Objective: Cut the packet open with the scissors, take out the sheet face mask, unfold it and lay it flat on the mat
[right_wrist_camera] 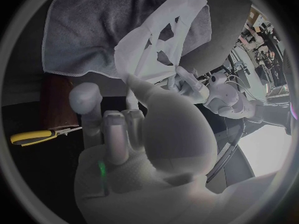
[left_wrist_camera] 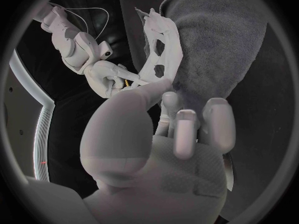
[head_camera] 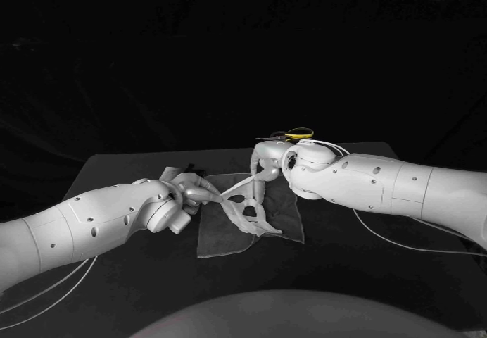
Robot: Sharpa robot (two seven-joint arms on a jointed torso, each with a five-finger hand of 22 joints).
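1. We see the sheet face mask [head_camera: 243, 203] out and partly opened, a thin, pale, limp sheet with rounded cut-outs, stretched as a sagging band between the two hands above the mat [head_camera: 218, 238].
2. The left hand [head_camera: 188, 196] holds one end of the mask. In the left wrist view the thumb presses the sheet's edge against the fingers, and the other fingers curl in beside it.
3. The right hand [head_camera: 269, 160] holds the opposite end. In the right wrist view its thumb and a finger pinch a narrow strip of the sheet, while the remaining fingers stand loosely apart.
4. The mask's lower lobe droops towards the mat's middle. We cannot tell whether it touches the cloth.
5. The mat is a grey, soft, towel-like rectangle with a stitched hem. It lies slightly rumpled on the matt black counter [head_camera: 127, 167], between the two arms.
6. The scissors [head_camera: 296, 132] lie on the counter beyond the right hand, well apart from the mask. They have glossy yellow handles and short dark blades.
7. Both arms are smooth white shells, and thin white cables loop beside them.
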